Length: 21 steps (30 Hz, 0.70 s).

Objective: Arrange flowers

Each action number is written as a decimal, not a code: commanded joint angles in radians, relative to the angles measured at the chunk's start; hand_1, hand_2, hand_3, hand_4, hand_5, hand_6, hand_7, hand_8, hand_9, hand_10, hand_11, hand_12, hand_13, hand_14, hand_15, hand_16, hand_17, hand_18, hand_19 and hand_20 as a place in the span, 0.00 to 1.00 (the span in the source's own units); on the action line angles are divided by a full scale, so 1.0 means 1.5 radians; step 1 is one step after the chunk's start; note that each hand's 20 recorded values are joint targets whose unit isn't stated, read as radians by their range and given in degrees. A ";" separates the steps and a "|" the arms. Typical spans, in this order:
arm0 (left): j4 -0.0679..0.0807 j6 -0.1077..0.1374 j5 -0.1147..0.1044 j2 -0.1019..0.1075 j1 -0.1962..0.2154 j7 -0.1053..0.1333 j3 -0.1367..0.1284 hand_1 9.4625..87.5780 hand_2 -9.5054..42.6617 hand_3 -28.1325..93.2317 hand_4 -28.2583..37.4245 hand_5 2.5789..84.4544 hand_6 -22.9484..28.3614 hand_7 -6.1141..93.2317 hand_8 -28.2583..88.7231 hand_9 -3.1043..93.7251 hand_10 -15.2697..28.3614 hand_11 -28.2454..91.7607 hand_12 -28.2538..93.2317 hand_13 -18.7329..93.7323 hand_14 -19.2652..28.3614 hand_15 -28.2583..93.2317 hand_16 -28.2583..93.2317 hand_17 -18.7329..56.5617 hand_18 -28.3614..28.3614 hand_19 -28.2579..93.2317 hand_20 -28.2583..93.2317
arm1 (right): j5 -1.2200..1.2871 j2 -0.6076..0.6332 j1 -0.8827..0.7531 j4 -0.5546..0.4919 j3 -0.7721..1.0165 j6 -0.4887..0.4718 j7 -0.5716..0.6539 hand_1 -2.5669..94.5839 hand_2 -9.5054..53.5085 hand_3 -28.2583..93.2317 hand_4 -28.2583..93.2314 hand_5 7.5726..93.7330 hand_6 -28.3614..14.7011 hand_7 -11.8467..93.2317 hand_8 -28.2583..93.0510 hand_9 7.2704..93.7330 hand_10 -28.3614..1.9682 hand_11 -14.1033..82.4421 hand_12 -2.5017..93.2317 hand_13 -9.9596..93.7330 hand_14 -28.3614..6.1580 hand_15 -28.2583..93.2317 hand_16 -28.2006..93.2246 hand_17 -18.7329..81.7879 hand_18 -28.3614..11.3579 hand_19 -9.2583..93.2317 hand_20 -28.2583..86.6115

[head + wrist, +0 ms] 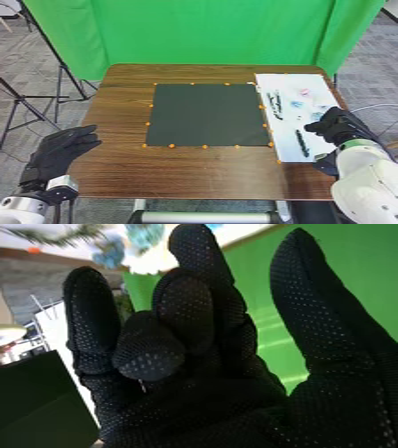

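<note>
Holds right hand (335, 125) loosely open, likely for picking from flowers (305, 92) laid apart beside it on white paper (285, 140).

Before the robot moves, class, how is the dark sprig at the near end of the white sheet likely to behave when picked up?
The sprig is probably light, being so thin. It lies nearly straight, so it may be fairly stiff. Lying flat on the sheet, it might slide before fingers grip it.
</note>
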 commanded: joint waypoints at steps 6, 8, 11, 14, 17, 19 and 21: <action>-0.006 -0.006 -0.001 -0.007 0.013 -0.006 -0.005 0.35 0.25 0.85 0.19 0.63 0.71 0.24 0.15 0.51 0.79 0.61 0.33 0.46 0.89 0.75 0.13 0.15 0.85 0.72 0.35 | -0.072 -0.005 -0.002 0.047 -0.060 -0.018 0.040 0.38 0.11 0.84 0.06 0.69 0.44 0.51 0.15 0.71 0.28 0.81 0.37 0.78 0.43 0.92 0.48 0.57 0.08 1.00 0.23; -0.007 -0.008 -0.001 -0.007 0.011 -0.010 -0.006 0.35 0.25 0.85 0.19 0.63 0.71 0.24 0.15 0.51 0.79 0.61 0.33 0.46 0.89 0.75 0.13 0.15 0.85 0.72 0.35 | -0.084 -0.004 0.003 0.056 -0.070 -0.021 0.046 0.38 0.11 0.84 0.06 0.69 0.44 0.52 0.15 0.71 0.27 0.81 0.36 0.78 0.43 0.92 0.48 0.57 0.08 1.00 0.22; -0.006 -0.010 0.001 -0.007 0.005 -0.014 -0.001 0.34 0.25 0.85 0.19 0.63 0.71 0.24 0.15 0.51 0.79 0.61 0.33 0.46 0.90 0.75 0.13 0.15 0.85 0.72 0.35 | -0.120 0.001 0.003 0.065 -0.090 -0.016 0.051 0.38 0.11 0.84 0.06 0.69 0.43 0.52 0.15 0.70 0.25 0.80 0.36 0.78 0.43 0.92 0.47 0.57 0.07 1.00 0.22; -0.005 -0.012 0.001 -0.006 0.002 -0.015 0.001 0.34 0.25 0.85 0.19 0.63 0.71 0.24 0.15 0.51 0.79 0.61 0.33 0.46 0.90 0.75 0.13 0.15 0.85 0.72 0.35 | -0.128 0.001 0.005 0.074 -0.103 -0.018 0.054 0.38 0.11 0.84 0.06 0.68 0.43 0.52 0.15 0.70 0.25 0.80 0.36 0.78 0.43 0.92 0.47 0.57 0.07 1.00 0.21; -0.004 -0.012 -0.001 -0.005 -0.003 -0.017 0.003 0.34 0.25 0.85 0.19 0.63 0.71 0.24 0.15 0.51 0.79 0.61 0.33 0.46 0.89 0.75 0.13 0.15 0.85 0.72 0.35 | -0.122 -0.001 0.004 0.077 -0.105 -0.019 0.058 0.38 0.10 0.84 0.06 0.68 0.43 0.52 0.15 0.70 0.24 0.80 0.36 0.78 0.43 0.92 0.47 0.57 0.07 1.00 0.21; -0.003 -0.012 0.001 -0.005 -0.003 -0.017 0.002 0.34 0.25 0.85 0.19 0.63 0.71 0.24 0.15 0.51 0.79 0.61 0.33 0.46 0.90 0.75 0.13 0.15 0.85 0.72 0.35 | -0.130 0.000 0.006 0.081 -0.109 -0.018 0.054 0.38 0.10 0.84 0.06 0.68 0.43 0.52 0.15 0.70 0.24 0.80 0.36 0.77 0.43 0.91 0.47 0.57 0.07 1.00 0.21; -0.004 -0.009 -0.003 -0.004 0.000 -0.015 0.002 0.34 0.25 0.85 0.19 0.63 0.71 0.24 0.15 0.51 0.79 0.61 0.33 0.46 0.90 0.75 0.13 0.15 0.85 0.72 0.35 | -0.129 -0.002 0.008 0.084 -0.113 -0.016 0.055 0.38 0.10 0.84 0.06 0.68 0.43 0.52 0.15 0.70 0.24 0.80 0.36 0.77 0.42 0.91 0.47 0.56 0.07 1.00 0.21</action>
